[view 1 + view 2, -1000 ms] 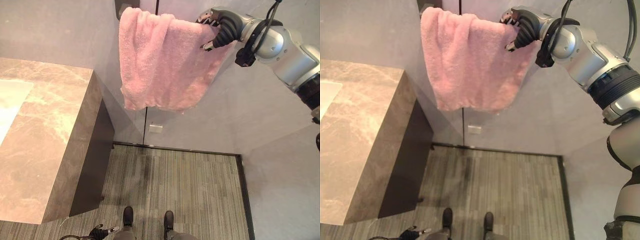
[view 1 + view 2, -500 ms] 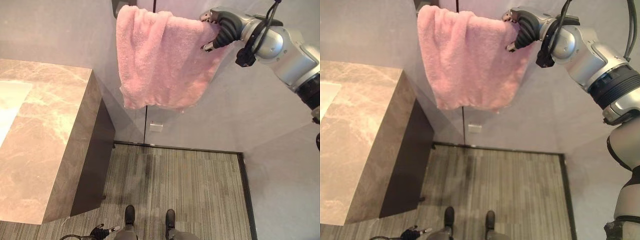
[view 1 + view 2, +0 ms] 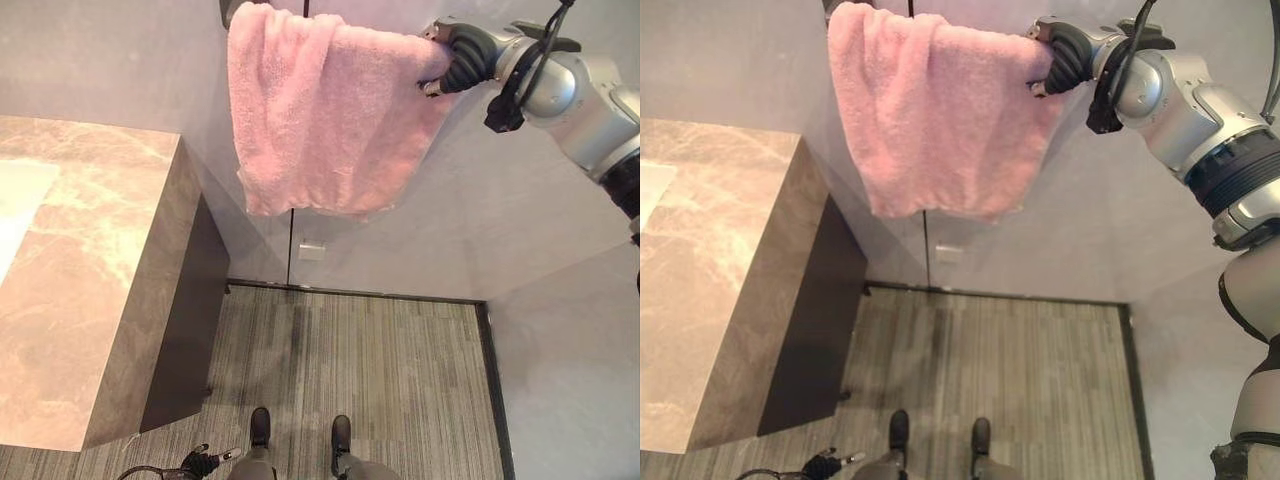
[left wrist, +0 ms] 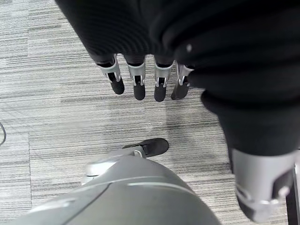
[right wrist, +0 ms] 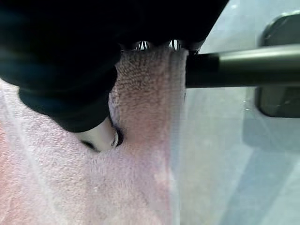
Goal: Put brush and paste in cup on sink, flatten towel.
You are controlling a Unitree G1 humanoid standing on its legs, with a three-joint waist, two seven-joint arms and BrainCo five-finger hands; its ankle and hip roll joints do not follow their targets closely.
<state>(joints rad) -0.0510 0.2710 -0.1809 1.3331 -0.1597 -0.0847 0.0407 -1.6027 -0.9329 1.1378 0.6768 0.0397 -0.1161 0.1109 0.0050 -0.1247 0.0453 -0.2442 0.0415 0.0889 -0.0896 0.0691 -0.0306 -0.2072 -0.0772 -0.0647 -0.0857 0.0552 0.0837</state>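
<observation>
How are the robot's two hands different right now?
The right hand is raised high at the wall, while the left hand hangs low over the grey striped floor.
The right hand pinches the top edge of the pink towel on the dark bar; the left hand holds nothing.
The left hand's fingers point straight down; the right hand's curl onto the cloth.
Both wear a dark ribbed cover.

My right hand (image 3: 455,60) has moved rightward along the dark metal rail (image 5: 243,70), toward the pink terry towel's right edge.
</observation>
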